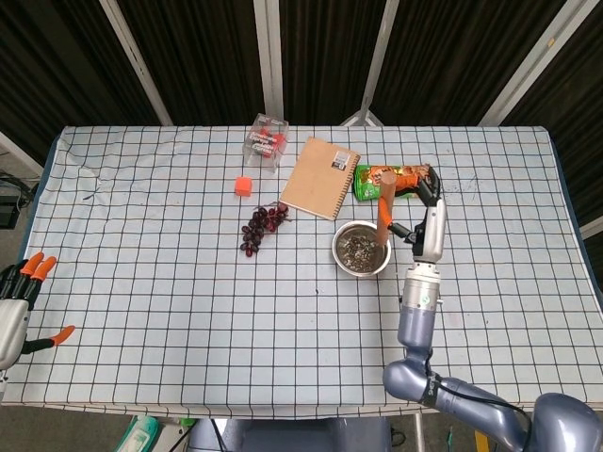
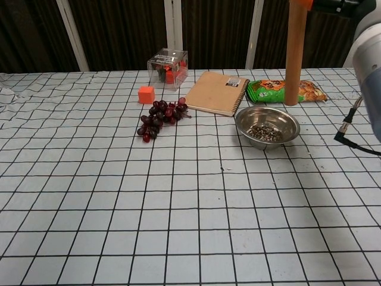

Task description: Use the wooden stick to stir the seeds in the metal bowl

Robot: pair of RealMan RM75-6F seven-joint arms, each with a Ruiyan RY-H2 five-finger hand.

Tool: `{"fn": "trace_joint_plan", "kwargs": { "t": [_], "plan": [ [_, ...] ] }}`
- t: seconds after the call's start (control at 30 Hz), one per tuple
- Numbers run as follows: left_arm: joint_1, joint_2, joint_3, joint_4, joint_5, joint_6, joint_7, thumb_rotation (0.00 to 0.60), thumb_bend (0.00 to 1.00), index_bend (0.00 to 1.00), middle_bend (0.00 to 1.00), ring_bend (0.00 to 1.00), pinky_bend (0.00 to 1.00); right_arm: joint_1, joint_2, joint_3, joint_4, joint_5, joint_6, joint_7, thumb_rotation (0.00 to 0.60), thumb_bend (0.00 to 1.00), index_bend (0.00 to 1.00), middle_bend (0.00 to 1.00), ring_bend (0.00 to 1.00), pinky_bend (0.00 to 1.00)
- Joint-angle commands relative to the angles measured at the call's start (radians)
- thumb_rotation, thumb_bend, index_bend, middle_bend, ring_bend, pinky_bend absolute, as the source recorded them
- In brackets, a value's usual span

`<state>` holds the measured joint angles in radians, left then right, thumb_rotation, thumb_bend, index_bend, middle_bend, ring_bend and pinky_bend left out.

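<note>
The right hand (image 1: 422, 209) grips the wooden stick (image 2: 294, 56) near its top end, fingers wrapped around it, and holds it nearly upright over the table; in the chest view the stick's lower tip hangs above and just behind the metal bowl (image 2: 266, 126), clear of the rim and not yet in the seeds (image 2: 264, 132). The stick looks stiff, light and fairly thick, so a high grip gives reach but also leverage that could let it pivot in the fingers once the tip drags through the seeds. The bowl looks thin, light and smooth-bottomed, resting on a slightly wrinkled checked cloth (image 1: 188, 311), so a sideways push against its wall would probably slide or tip it; gentle circles in the middle seem safer. The seeds are loose and shallow, likely to spill over the low rim if stirred hard. Room is tight behind the bowl: a green snack packet (image 2: 284, 90) lies just beyond it and a notebook (image 1: 320, 177) just to its left, with grapes (image 1: 263, 226) further left. The near side and the right of the bowl are open cloth. The left hand (image 1: 19, 301) hovers above the table's far left edge, fingers apart, holding nothing.
</note>
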<state>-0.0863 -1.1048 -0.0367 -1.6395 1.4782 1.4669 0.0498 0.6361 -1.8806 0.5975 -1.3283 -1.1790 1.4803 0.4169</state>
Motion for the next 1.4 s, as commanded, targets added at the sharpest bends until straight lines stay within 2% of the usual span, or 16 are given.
{"fn": "trace_joint_plan", "kwargs": {
  "t": [0.03, 0.13, 0.43, 0.67, 1.0, 1.07, 1.4],
  "plan": [
    [0.0, 0.001, 0.001, 0.0, 0.0, -0.001, -0.003, 0.6, 0.07, 0.0, 0.0, 0.0, 0.0, 0.024, -0.064, -0.003, 0.076, -0.008, 0.033, 0.041, 0.6, 0.46, 0.74, 0.62, 0.5, 0.0],
    [-0.003, 0.0, 0.003, -0.001, 0.002, -0.006, 0.0, 0.6, 0.06, 0.0, 0.0, 0.0, 0.0, 0.035, -0.097, -0.011, 0.127, -0.016, 0.037, 0.062, 0.6, 0.46, 0.74, 0.62, 0.5, 0.0],
    [-0.004, -0.001, 0.003, -0.004, -0.002, -0.012, 0.0, 0.6, 0.06, 0.0, 0.0, 0.0, 0.0, 0.074, -0.187, 0.008, 0.262, 0.004, 0.021, 0.122, 0.6, 0.46, 0.75, 0.63, 0.51, 0.0],
    [-0.007, -0.002, 0.004, -0.004, 0.0, -0.016, -0.002, 0.6, 0.07, 0.0, 0.0, 0.0, 0.0, 0.096, -0.237, 0.041, 0.324, 0.031, 0.013, 0.163, 0.6, 0.46, 0.76, 0.63, 0.51, 0.0],
    [-0.01, -0.004, 0.003, -0.002, -0.005, -0.021, -0.004, 0.6, 0.07, 0.0, 0.0, 0.0, 0.0, 0.131, -0.291, 0.153, 0.39, 0.102, 0.018, 0.245, 0.6, 0.46, 0.76, 0.64, 0.51, 0.0],
    [-0.011, -0.003, 0.003, -0.002, -0.005, -0.023, -0.006, 0.6, 0.06, 0.0, 0.0, 0.0, 0.0, 0.132, -0.297, 0.162, 0.399, 0.111, 0.018, 0.255, 0.6, 0.46, 0.76, 0.64, 0.51, 0.0],
    [-0.012, -0.004, 0.007, -0.003, 0.002, -0.023, -0.001, 0.6, 0.07, 0.0, 0.0, 0.0, 0.0, 0.109, -0.33, 0.125, 0.474, 0.11, 0.006, 0.295, 0.6, 0.46, 0.76, 0.64, 0.51, 0.0]
  ]
}}
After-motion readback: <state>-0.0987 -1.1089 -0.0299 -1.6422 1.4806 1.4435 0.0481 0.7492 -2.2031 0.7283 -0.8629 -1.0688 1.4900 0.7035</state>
